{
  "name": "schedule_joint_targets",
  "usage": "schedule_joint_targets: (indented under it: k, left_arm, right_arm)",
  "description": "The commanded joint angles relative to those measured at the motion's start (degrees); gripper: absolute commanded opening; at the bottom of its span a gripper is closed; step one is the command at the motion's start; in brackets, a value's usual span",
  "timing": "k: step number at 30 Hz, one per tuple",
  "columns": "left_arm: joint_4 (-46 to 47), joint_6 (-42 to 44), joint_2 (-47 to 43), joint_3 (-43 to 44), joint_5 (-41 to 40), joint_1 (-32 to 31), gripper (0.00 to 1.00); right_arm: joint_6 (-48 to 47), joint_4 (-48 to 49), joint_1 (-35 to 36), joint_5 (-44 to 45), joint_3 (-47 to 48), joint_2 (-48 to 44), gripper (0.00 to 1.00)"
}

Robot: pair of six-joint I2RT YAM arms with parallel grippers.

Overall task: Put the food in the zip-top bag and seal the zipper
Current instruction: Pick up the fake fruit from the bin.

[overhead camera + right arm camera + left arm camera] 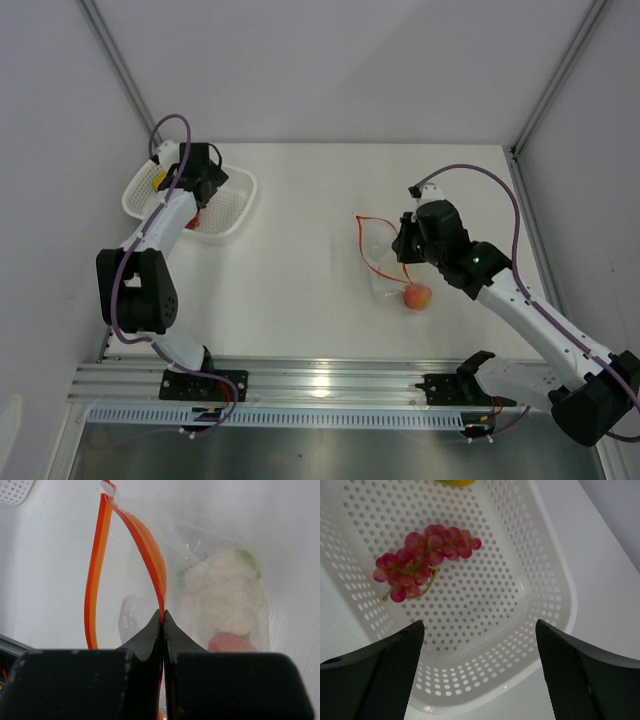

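Next, fetch the grapes (pixel 422 560) with the left claw (pixel 477 645), seen spread wide and empty above the basket (pixel 560 610); lower straight onto the thick middle of the bunch, not the thin green stem; close gently, since probably lumpy and apt to roll on the perforated floor; lift clear of the basket wall before crossing the counter (pixel 300 300). Meanwhile, leave the right claw (pixel 163 617) pinched fully closed on one lip of the zipper (pixel 92 580); hold that lip up and apart from the other for a gaping mouth; avoid tugging, lest the light bag (pixel 385 255) slide or spill.

From above: bag lying right of centre on the counter, well apart from the basket at far left; mouth turned toward the left. Clear, crinkly film; orange-red zipper in two strips, meeting at a small white tab at the far end, bowed apart into a narrow loop. Inside, seen through the film: a white-and-green vegetable (pixel 225 590) and, nearer the claw, a reddish round fruit (pixel 227 642). In the basket: grapes, dark red with a green stem, near the middle; beyond them a yellow thing (pixel 455 482) at the top edge of the wrist view, too cropped to name.
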Motion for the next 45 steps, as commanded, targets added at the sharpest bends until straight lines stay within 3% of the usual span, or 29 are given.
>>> schedule_joint_targets:
  k: [1, 10, 28, 37, 45]
  left_arm:
    - [-1.6, 1.6, 2.3, 4.0, -5.9, 0.8, 0.9]
    - [-10.6, -1.7, 11.4, 11.5, -7.2, 5.0, 0.86]
    - [-10.6, -3.8, 21.2, 17.9, 6.8, 10.2, 0.76]
    - [-11.4, -4.6, 22.9, 20.0, 8.7, 10.7, 0.66]
    - [-11.3, -3.5, 23.0, 19.6, 11.0, 10.9, 0.47]
  right_arm:
    - [-2.0, 2.6, -2.1, -3.7, -0.2, -0.1, 0.0]
    - [-2.8, 4.2, -5.0, -6.6, -2.0, 0.1, 0.0]
    - [-3.3, 6.1, -7.2, -9.8, -3.1, 2.1, 0.0]
    - [-3.2, 5.7, -7.2, -9.4, -3.1, 1.9, 0.0]
    - [-3.3, 6.1, -7.3, -9.6, -3.1, 2.0, 0.0]
